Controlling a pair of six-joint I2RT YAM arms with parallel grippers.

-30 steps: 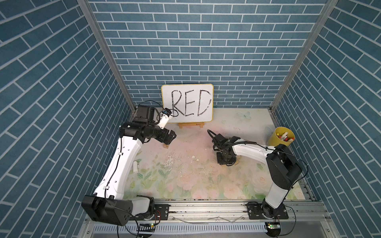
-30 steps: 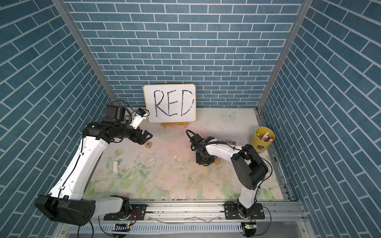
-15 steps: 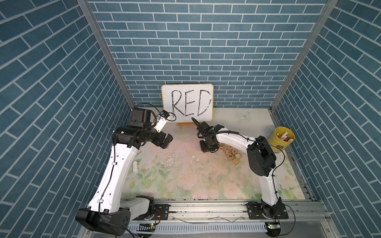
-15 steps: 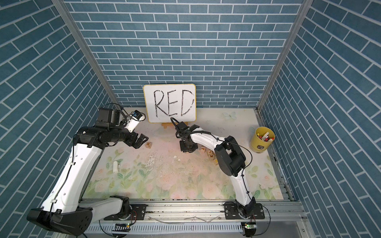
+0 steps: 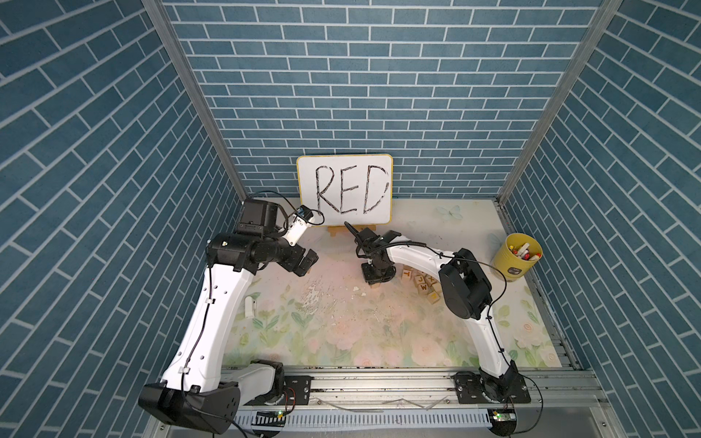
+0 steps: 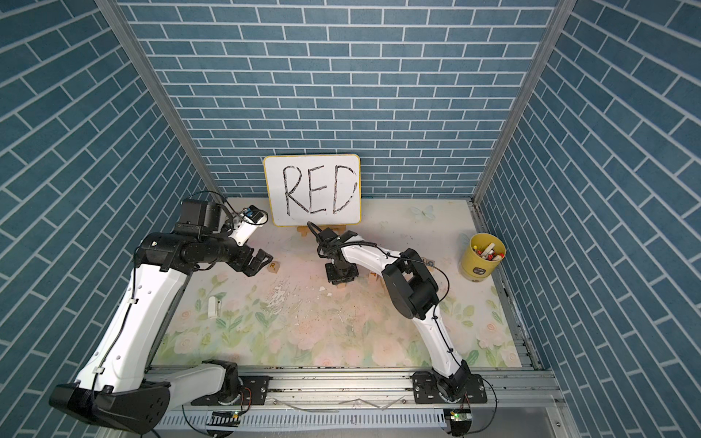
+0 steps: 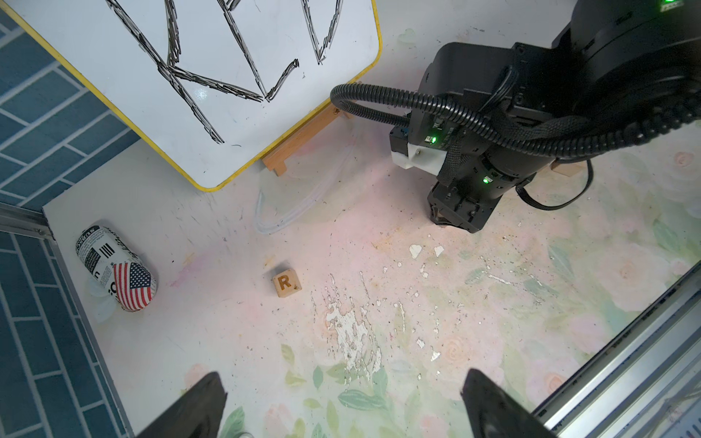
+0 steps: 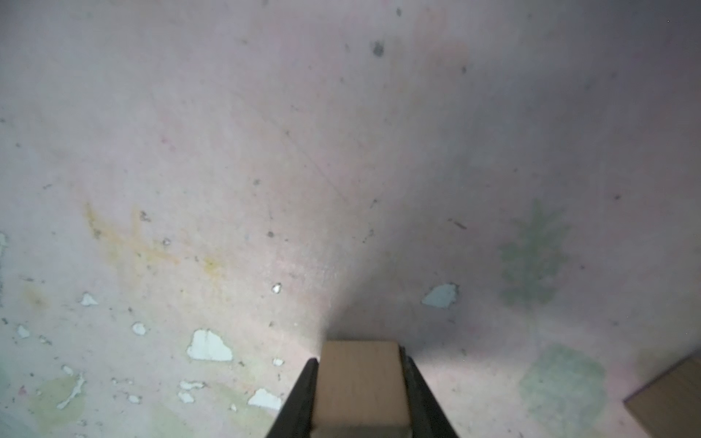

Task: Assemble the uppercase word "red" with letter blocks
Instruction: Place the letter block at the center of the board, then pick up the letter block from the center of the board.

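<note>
The R block [image 7: 286, 283] sits alone on the flowery table [image 5: 341, 333], letter side up, near the left gripper [image 6: 261, 263] but not touching it. That gripper hangs above the table with its two fingers [image 7: 201, 405] spread wide apart and nothing between them. The right gripper [image 8: 360, 394] points down at the table in front of the white board [image 5: 344, 188] that says RED. Its two black fingers are pressed on a plain wooden block [image 8: 359, 383]; its letter cannot be seen. A heap of other letter blocks [image 5: 423, 284] lies just beside it, under the right arm. A yellow cup [image 5: 516, 261] of markers stands well apart at the table's right edge. A small can with a flag [image 7: 117, 273] lies in the corner near the board.
</note>
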